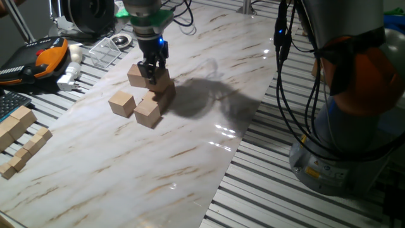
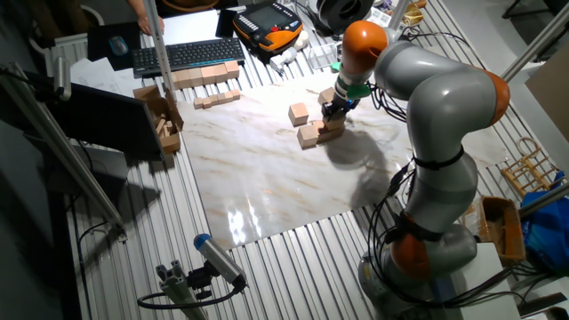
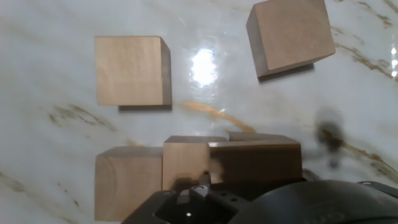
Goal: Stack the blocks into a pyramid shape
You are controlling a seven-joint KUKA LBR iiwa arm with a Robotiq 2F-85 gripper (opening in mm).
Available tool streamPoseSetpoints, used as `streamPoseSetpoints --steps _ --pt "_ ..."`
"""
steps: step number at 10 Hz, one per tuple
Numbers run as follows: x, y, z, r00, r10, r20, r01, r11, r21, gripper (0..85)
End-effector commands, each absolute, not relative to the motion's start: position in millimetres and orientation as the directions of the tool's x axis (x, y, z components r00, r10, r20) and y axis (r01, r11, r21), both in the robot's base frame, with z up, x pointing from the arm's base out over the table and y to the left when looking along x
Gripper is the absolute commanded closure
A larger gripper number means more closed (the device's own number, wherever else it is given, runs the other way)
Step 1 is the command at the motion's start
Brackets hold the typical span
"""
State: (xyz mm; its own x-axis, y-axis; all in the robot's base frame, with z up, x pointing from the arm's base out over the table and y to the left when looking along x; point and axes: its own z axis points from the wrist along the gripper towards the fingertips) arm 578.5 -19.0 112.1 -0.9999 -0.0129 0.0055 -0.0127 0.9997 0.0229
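Note:
Several plain tan wooden blocks lie on the marble board (image 1: pixel 190 164). A loose block (image 1: pixel 121 103) sits left of the cluster and another (image 1: pixel 137 75) lies behind it. In the cluster, one block (image 1: pixel 147 114) rests on the board in front, and a raised block (image 1: pixel 162 82) is held just over the blocks beneath it. My gripper (image 1: pixel 152 77) comes down from above, shut on that raised block. In the hand view the raised block (image 3: pixel 255 160) is dark and close, with two lower blocks (image 3: pixel 127 180) to its left. The gripper (image 2: pixel 332 111) shows small in the other fixed view.
Smaller pale wooden pieces (image 1: pixel 19 136) lie off the board at the left. An orange-black pendant (image 1: pixel 44 57) and a white plug (image 1: pixel 69 76) sit at the back left. The robot base (image 1: pixel 354 126) and hanging cables stand right. A keyboard (image 2: pixel 182 55) lies behind.

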Motion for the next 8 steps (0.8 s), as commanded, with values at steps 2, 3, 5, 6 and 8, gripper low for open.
streamPoseSetpoints --steps 2,3,5,6,8 --pt "578.4 -17.5 111.0 -1.000 -0.013 0.005 -0.013 1.000 0.025 85.0" --pt "578.5 -16.0 110.2 -1.000 -0.014 0.006 -0.014 1.000 0.015 85.0" --pt "578.5 -14.8 109.2 -1.000 -0.014 0.013 -0.014 1.000 0.005 85.0" --pt "578.3 -15.2 109.3 -1.000 -0.013 0.016 -0.013 1.000 0.005 85.0" --pt "578.1 -15.2 109.6 -1.000 0.004 0.018 0.004 1.000 -0.005 68.0"
